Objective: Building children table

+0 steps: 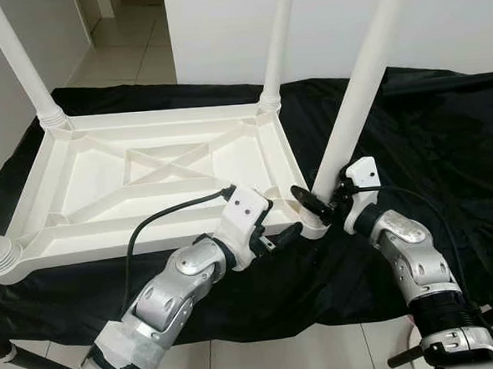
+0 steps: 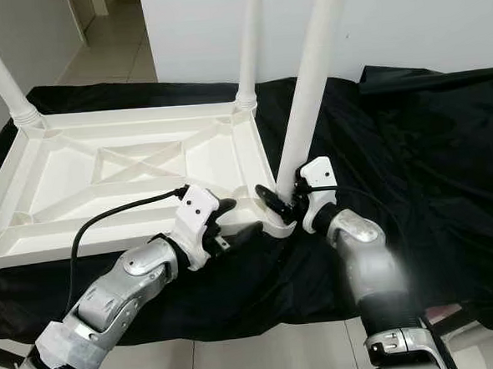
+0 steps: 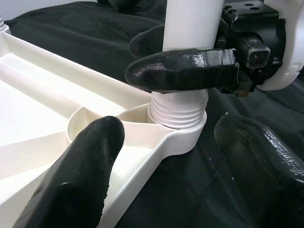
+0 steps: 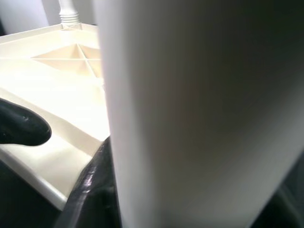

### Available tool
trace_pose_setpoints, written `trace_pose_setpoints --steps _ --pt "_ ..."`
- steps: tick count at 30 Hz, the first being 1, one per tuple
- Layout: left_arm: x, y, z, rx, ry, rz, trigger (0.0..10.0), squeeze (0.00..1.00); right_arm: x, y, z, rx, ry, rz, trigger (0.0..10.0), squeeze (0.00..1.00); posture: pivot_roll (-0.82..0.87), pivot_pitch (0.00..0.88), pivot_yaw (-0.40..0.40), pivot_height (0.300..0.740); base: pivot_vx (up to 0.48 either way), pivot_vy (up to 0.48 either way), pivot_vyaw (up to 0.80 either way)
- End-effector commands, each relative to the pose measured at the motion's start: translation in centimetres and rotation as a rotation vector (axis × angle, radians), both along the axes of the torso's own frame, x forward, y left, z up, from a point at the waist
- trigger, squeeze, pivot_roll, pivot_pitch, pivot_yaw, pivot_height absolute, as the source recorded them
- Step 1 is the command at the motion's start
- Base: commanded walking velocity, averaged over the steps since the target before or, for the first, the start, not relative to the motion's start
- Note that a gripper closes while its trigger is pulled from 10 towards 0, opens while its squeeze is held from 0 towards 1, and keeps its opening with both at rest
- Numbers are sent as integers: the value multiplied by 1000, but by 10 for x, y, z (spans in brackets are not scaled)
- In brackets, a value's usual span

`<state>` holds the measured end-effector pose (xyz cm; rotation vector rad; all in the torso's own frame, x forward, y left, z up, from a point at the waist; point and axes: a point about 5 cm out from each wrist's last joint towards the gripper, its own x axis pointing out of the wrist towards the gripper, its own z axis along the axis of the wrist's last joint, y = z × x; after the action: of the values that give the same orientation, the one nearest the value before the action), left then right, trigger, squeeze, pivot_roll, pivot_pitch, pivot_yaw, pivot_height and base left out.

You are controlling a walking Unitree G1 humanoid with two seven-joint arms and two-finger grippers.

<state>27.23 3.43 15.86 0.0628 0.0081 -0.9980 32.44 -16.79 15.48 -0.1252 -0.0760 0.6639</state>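
While the white children's table (image 1: 153, 169) lies upside down on a black cloth (image 1: 445, 139), the right end effector (image 1: 321, 203) grips the leg (image 1: 360, 94) just above its threaded base, fingers closed around it. That base sits in the corner socket (image 3: 178, 137) directly below this end effector. The left end effector (image 1: 285, 232) hovers beside the socket, fingers spread apart, holding nothing.

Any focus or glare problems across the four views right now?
Right wrist view: the table leg is so close it is a soft, featureless blur. Left wrist view: left hand's near fingers blurred, right hand's finger glossy with highlights. Right eye view: strong glare on the right forearm. Left eye view: sharp, evenly lit.
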Motion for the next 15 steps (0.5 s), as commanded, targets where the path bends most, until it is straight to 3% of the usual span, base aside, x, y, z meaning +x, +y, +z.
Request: trace_pose_setpoints --steps 1,9,10,15 --pt "-5 -2 1 10 1 -120 10000 0 1 1 -10 -38 43 40 0 0 -15 43 -54 740 0 0 0" --pt "-8 -2 -2 11 8 -122 10000 0 -3 -6 -22 -43 78 39 0 0 -13 45 -59 740 0 0 0" --pt "-8 -2 -2 11 10 -123 10000 0 -4 -6 -23 -40 80 38 10000 0 -13 45 -59 740 0 0 0" --pt "-9 -3 -3 11 14 -125 10000 0 -4 -6 -23 -3 89 -8 10000 0 -13 49 -64 740 0 0 0"
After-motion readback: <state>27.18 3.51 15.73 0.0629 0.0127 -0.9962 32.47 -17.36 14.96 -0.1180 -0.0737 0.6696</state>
